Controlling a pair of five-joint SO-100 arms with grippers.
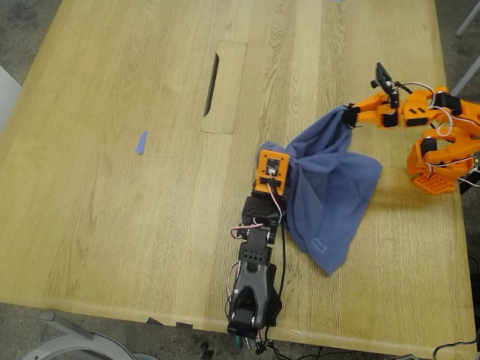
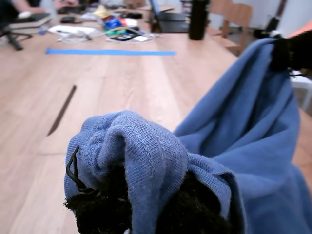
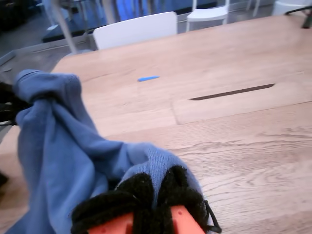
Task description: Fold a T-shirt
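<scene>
T-shirt (image 1: 330, 187) — between both grippers' fingers

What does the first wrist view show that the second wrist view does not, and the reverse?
Only the first wrist view shows a blue tape line, a dark bottle and clutter far across the table. Only the second wrist view shows a small blue scrap and a white chair. Both show the T-shirt stretched between my first gripper and my second gripper, and the table's dark slot.
</scene>
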